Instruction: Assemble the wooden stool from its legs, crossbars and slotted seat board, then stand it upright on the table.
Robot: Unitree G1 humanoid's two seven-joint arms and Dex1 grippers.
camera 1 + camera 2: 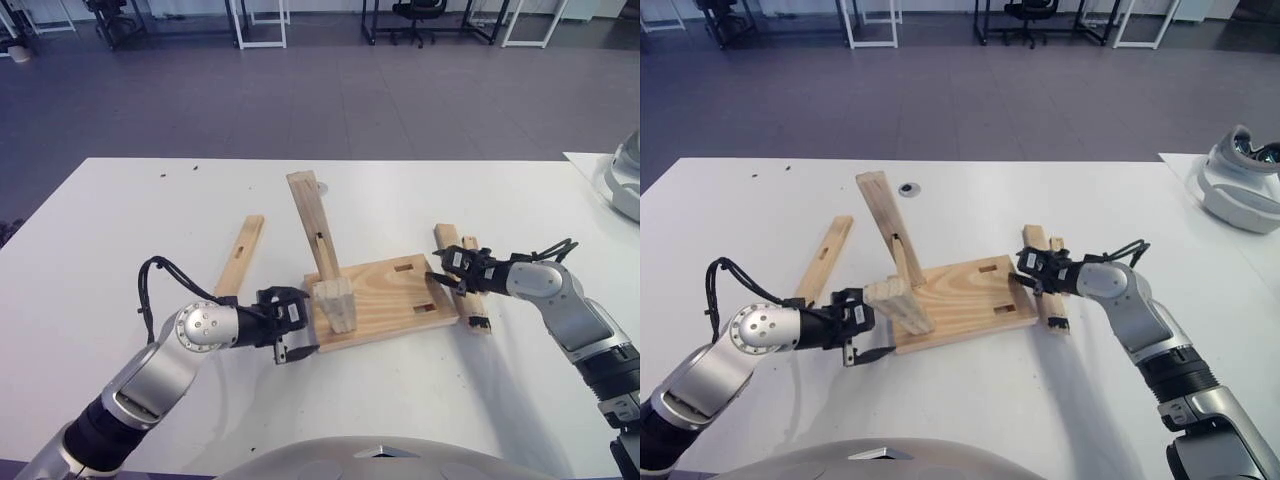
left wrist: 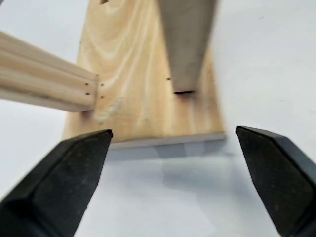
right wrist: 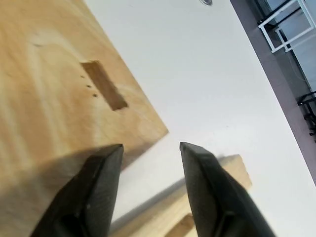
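Item: slotted seat board (image 1: 385,300), plain wood. Lying flat on the table (image 1: 120,220); carrying one leg (image 1: 313,225) leaning in a slot and a second leg standing at its near left corner.

Hovering just off its left edge: left gripper (image 2: 174,136), gaping wide, empty.

Straddling its right edge: right gripper (image 3: 151,145), parted narrowly, clamping nothing.

Handling, as judged: behaving stiff, light and smooth-faced; pinching across the thin edges, sparing the loosely seated leg.

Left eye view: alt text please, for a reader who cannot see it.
A slotted seat board lies flat on a white table, two legs standing in it. The left gripper and right gripper, both open, sit at its opposite edges; loose pieces lie alongside.
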